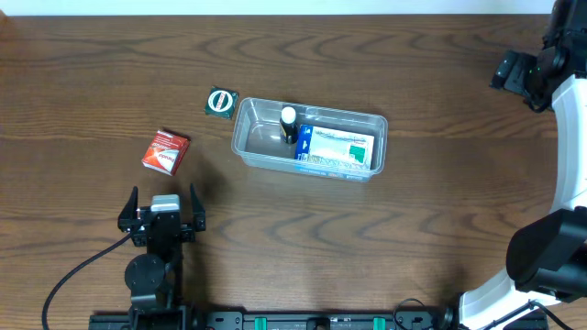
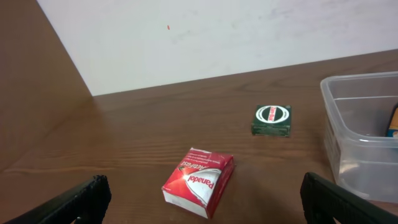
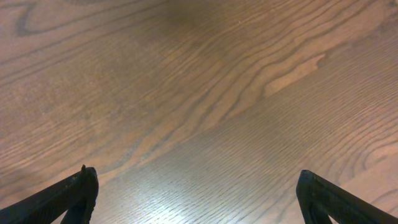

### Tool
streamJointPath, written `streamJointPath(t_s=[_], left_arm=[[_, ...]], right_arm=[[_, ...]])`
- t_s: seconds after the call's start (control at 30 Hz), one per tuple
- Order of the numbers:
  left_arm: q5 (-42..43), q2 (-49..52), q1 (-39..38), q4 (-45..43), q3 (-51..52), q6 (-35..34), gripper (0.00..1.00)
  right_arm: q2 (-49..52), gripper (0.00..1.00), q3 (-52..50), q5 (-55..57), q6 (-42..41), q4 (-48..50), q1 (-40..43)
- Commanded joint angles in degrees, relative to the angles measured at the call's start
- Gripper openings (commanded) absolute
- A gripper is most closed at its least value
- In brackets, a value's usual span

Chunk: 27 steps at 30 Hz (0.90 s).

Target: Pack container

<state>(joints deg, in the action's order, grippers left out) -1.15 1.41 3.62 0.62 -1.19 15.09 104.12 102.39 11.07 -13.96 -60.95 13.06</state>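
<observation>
The clear plastic container (image 1: 309, 139) sits mid-table; its left end shows in the left wrist view (image 2: 360, 137). Inside it are a blue and green box (image 1: 336, 148) and a small dark bottle with a white cap (image 1: 289, 122). A red and white Panadol box (image 1: 165, 151) lies left of the container, also in the left wrist view (image 2: 199, 182). A small dark green box with a round white mark (image 1: 220, 102) lies by the container's left corner, also in the left wrist view (image 2: 272, 120). My left gripper (image 1: 162, 207) is open and empty, near the front edge, just short of the Panadol box. My right gripper (image 3: 198, 193) is open over bare wood.
The right arm (image 1: 550, 64) reaches in at the far right edge. The left arm's base and a cable (image 1: 83, 275) sit at the front left. A white wall (image 2: 217, 37) stands beyond the table's far edge.
</observation>
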Motion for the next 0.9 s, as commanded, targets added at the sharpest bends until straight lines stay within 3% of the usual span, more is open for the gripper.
streamJointPath(t_s=[0.0, 0.23, 0.63, 0.87], left_arm=[[-0.2, 0.0, -0.2, -0.5, 0.9, -0.5, 0.98], [2.9, 3.9, -0.2, 3.0, -5.9, -7.7, 0.98], [6.3, 47.4, 4.6, 33.4, -45.0, -3.1, 0.98], [16.8, 66.1, 8.6, 35.0, -55.1, -2.7, 0.98]], right_arm=[[0.2, 0.99, -0.2, -0.9, 0.7, -0.2, 0.3], [0.2, 0.99, -0.2, -0.9, 0.7, -0.2, 0.3], [0.2, 0.99, -0.2, -0.9, 0.7, -0.2, 0.3], [0.2, 0.99, -0.2, -0.9, 0.7, -0.2, 0.3]])
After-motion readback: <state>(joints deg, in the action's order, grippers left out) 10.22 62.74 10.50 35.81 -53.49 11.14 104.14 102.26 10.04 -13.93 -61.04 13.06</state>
